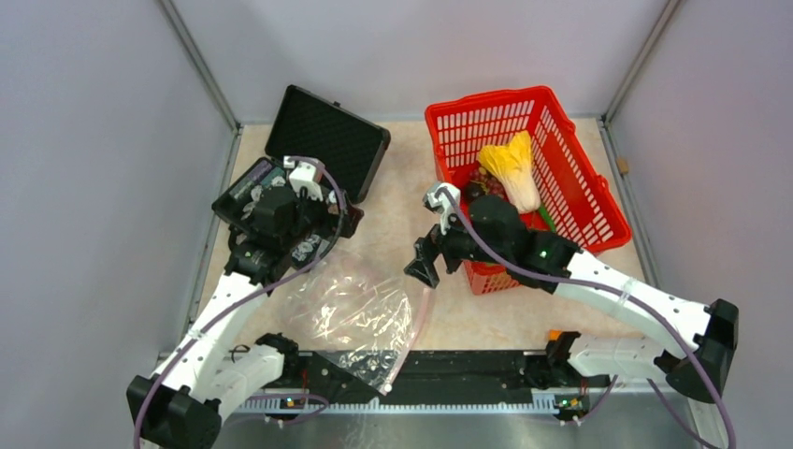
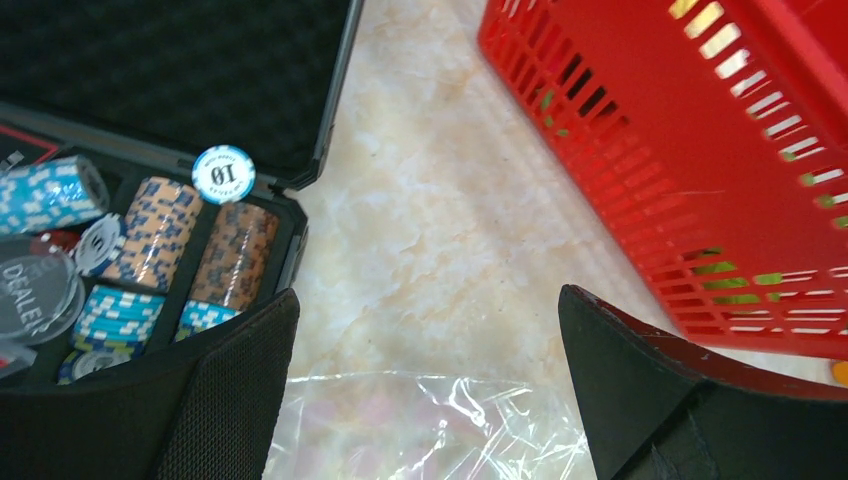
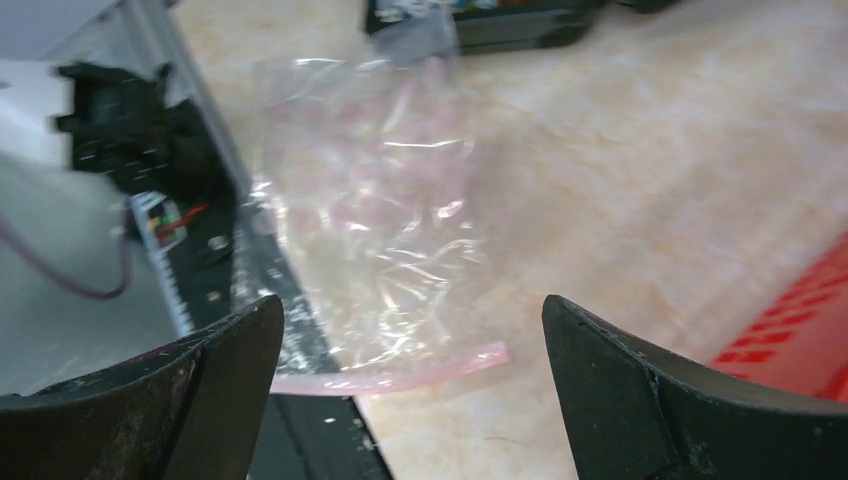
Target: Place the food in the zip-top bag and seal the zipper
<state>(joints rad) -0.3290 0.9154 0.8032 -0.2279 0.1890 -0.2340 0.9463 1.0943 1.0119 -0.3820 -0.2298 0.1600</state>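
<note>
Left fingers and right fingers both gape empty, so the limp zip-top bag, lower centre, may skid or crumple when food is pushed in.

The top external camera is mounted high at the near edge and looks down on the whole table from a distance. The left wrist camera sits low and close, facing far, with the poker chip case on its left and the red basket on its right. The right wrist camera faces left, close above the zip-top bag. All three views share this bag.
</note>
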